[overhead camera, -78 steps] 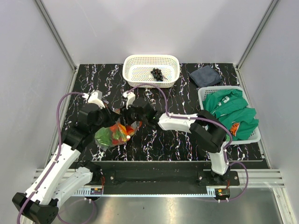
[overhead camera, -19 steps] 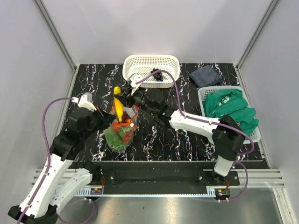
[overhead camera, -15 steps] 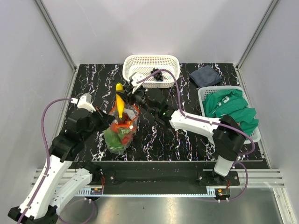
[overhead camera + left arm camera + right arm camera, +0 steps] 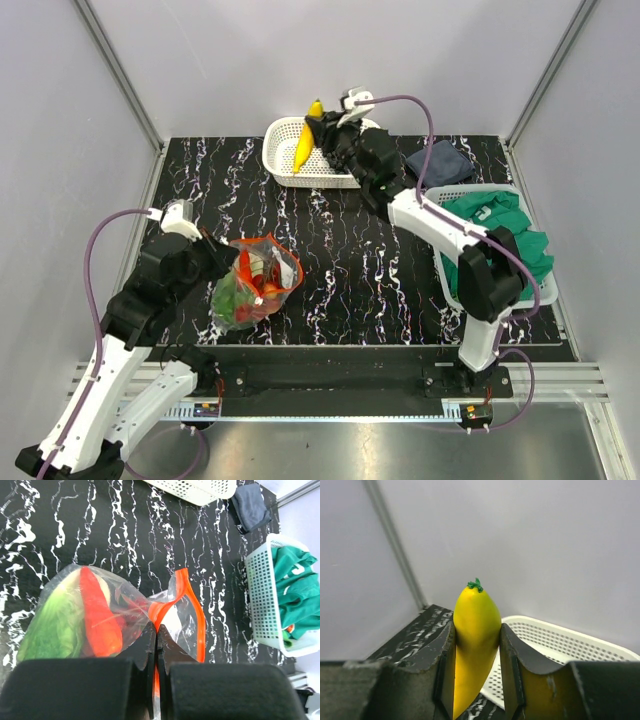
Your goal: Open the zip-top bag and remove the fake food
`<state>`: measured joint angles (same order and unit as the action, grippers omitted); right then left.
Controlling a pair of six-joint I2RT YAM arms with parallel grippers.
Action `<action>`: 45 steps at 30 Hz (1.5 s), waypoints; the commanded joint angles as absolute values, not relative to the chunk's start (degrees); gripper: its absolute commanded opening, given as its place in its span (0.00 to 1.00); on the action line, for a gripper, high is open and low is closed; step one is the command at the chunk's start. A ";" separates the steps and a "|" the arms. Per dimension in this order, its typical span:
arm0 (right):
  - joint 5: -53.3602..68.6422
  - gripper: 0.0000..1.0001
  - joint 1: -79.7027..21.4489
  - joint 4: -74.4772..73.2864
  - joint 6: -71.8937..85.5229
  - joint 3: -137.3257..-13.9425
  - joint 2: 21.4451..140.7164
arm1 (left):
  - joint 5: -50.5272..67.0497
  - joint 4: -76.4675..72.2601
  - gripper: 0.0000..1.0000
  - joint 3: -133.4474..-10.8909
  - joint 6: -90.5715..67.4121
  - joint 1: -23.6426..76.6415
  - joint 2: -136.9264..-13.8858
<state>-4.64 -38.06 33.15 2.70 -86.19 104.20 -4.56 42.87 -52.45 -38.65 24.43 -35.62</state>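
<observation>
Right wrist: right claw (image 4: 476,645) pinching smooth yellow banana (image 4: 476,612) w/ green tip; left claw (image 4: 156,637) clenched on zip-top bag (image 4: 95,605) rim.

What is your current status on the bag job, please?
Left tool shut on zip-top bag rim. Right tool shut on banana, over white basket. Bag open, lettuce and red pepper inside. Nothing blocking.

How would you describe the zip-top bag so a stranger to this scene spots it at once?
On the black marbled table, look near-left, where the left gripper pinches something soft. That is the zip-top bag: clear crinkly plastic with an orange zip edge and green and red fake food inside, unlike the rigid white lattice baskets.
</observation>
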 commanded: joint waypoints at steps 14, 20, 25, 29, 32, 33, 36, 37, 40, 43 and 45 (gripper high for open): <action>4.83 0.08 -20.04 6.77 30.14 -115.40 134.47 | -3.08 34.19 0.00 -54.32 -33.84 24.61 -36.74; 5.54 0.16 -17.58 2.74 35.33 -119.00 138.07 | -2.55 33.66 0.00 -53.79 -34.19 24.61 -36.30; 5.89 0.55 -17.58 -4.38 33.49 -124.62 140.36 | -2.02 33.49 0.00 -53.52 -34.63 24.61 -36.39; 5.19 0.71 -17.49 -8.69 30.94 -126.81 139.31 | -1.67 33.57 0.00 -53.61 -34.89 24.61 -36.56; 4.31 0.77 -17.58 -11.16 29.01 -124.74 136.07 | -1.58 33.57 0.00 -53.70 -35.07 24.61 -37.00; 4.05 0.78 -17.58 -11.34 28.74 -123.32 133.27 | -1.67 33.49 0.00 -53.70 -35.16 24.61 -37.44; 4.83 0.79 -18.36 -11.34 28.57 -116.91 126.34 | -1.76 33.57 0.00 -53.88 -35.77 24.70 -38.23; 5.10 0.80 -18.72 -11.25 28.22 -115.33 124.65 | -1.76 33.49 0.00 -53.88 -36.03 24.61 -38.84; 5.71 0.81 -20.82 -11.42 26.81 -107.69 116.48 | -1.58 33.49 0.00 -54.31 -36.91 24.61 -40.25; 6.33 0.81 -23.98 -11.34 26.11 -98.63 107.25 | -1.23 33.40 0.00 -54.58 -38.05 24.61 -41.13; 6.50 0.81 -25.31 -11.42 26.72 -94.32 101.46 | -1.32 33.14 0.00 -54.67 -38.67 24.61 -41.31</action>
<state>4.45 -20.99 -13.21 28.18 -99.39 115.11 -2.52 37.98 -52.49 -36.99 24.47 -41.10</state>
